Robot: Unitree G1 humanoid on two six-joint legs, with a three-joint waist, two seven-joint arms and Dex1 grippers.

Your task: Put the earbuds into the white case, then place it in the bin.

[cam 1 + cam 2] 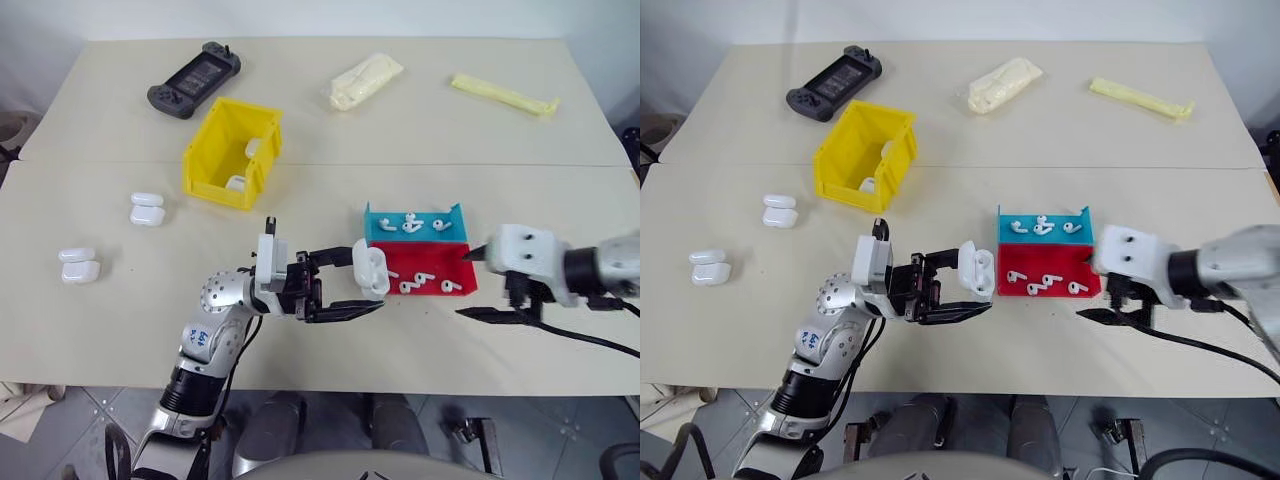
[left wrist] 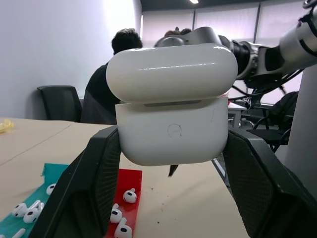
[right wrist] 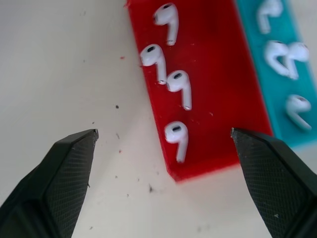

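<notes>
Left arm: reaches in from the lower left, forearm bent across the front, wrist turned so the left gripper (image 1: 362, 290) points toward the robot's right. Its two black fingers are clamped on the white case (image 1: 370, 270), one on each side.

Right arm: enters from the right. The right gripper (image 3: 163, 135) tilts downward, fingers spread wide, gripping nothing.

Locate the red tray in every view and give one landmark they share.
Left eye view: red tray, right of centre, before the blue tray.
Right eye view: red tray, right of centre.
Left wrist view: lower left, below the held white case.
Right wrist view: upper centre.
Shared landmark: the blue tray alongside.
</notes>
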